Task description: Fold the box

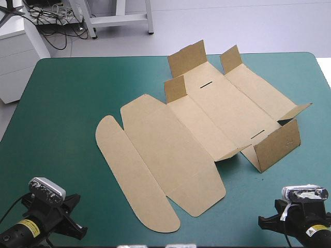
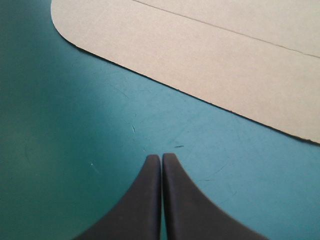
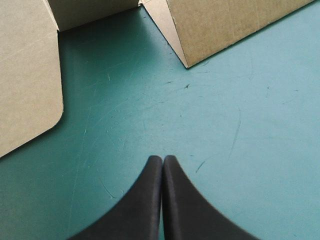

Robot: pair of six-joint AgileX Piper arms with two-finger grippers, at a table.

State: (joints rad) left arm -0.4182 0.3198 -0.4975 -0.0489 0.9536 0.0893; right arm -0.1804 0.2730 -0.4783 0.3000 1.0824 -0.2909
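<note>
Pressed together into one black arch, empty: left gripper (image 2: 161,156) and right gripper (image 3: 163,157) alike, above scratched teal-green cover (image 2: 60,150). Just ahead, across mid-table, apart from both: the box (image 1: 170,150), a cut sheet of matte brown board, mostly flat, with a rounded flap (image 1: 132,175) nearest the left gripper and short walls (image 1: 276,144) upright at the far and right ends.

nothing legible: the box (image 1: 170,150) has a tiny dark mark on its raised wall (image 1: 276,144), perhaps print; the wrists' yellow stickers (image 1: 28,226) are unreadable.
</note>
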